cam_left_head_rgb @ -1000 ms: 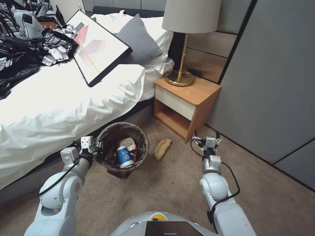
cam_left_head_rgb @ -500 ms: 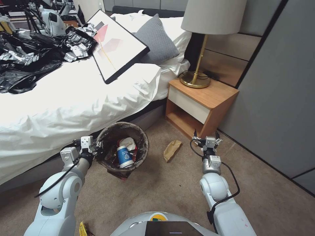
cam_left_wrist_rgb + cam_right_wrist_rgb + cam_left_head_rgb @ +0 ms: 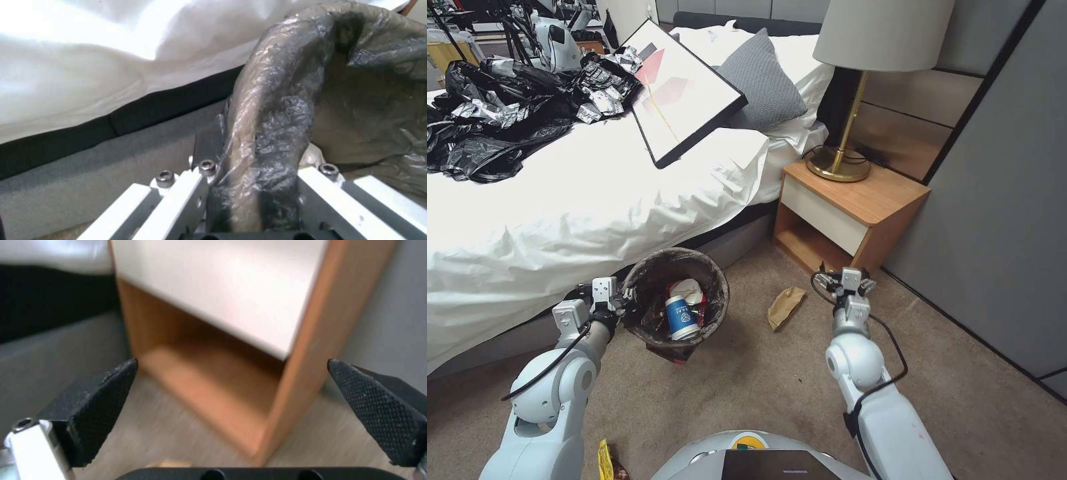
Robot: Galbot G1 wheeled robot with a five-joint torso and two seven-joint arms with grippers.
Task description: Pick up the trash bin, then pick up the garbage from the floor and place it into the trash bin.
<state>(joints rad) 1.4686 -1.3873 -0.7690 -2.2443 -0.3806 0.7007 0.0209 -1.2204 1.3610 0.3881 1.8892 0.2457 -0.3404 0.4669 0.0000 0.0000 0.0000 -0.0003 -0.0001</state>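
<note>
While the trash bin (image 3: 677, 297) is held off the floor (image 3: 760, 380) beside the bed (image 3: 560, 220), its bag-lined rim is clamped between the fingers of the left gripper (image 3: 620, 301). A blue-white cup (image 3: 681, 317) is seen inside it. The right gripper (image 3: 844, 279) is held with fingers spread wide before the nightstand (image 3: 854, 207), and crumpled brown paper (image 3: 784, 305) lies on the carpet between bin and gripper.

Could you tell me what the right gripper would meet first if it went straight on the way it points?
Probably the nightstand: the open right gripper faces its lower shelf opening, though depth is unclear.
</note>
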